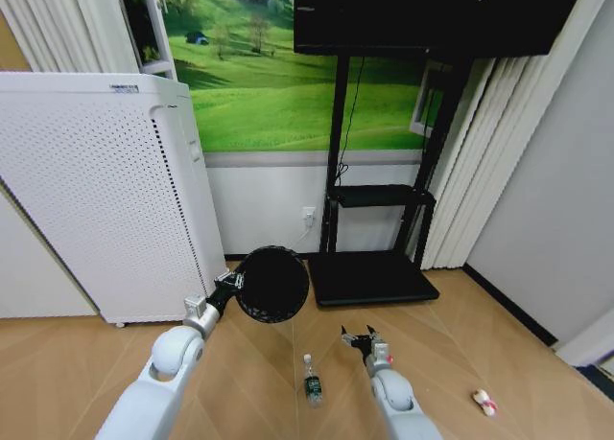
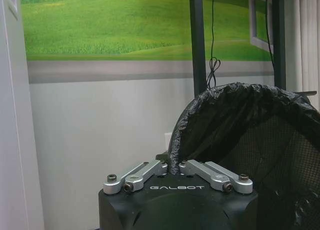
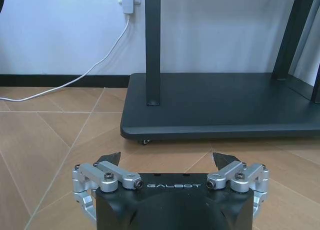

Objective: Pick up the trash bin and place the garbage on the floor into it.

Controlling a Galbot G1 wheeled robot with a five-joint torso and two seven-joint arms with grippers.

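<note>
Black trash bin (image 1: 272, 284); tan herringbone floor (image 1: 460, 344); bottle (image 1: 312, 382) label seemingly green.

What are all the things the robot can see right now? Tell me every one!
Round black trash bin with glossy bag lining: one, black, held up off the floor at its rim.
Clear plastic bottle with green label: one, lying on the floor between the arms.
Small white-and-red piece: one, on the floor to the right.
Tall white perforated appliance: one, standing at the left.
Black stand with flat base: one, by the wall.
Light tan wooden floor: one.
Left gripper: one, silver and black, clamped on the bin's rim.
Right gripper: one, open, low over the floor.
</note>
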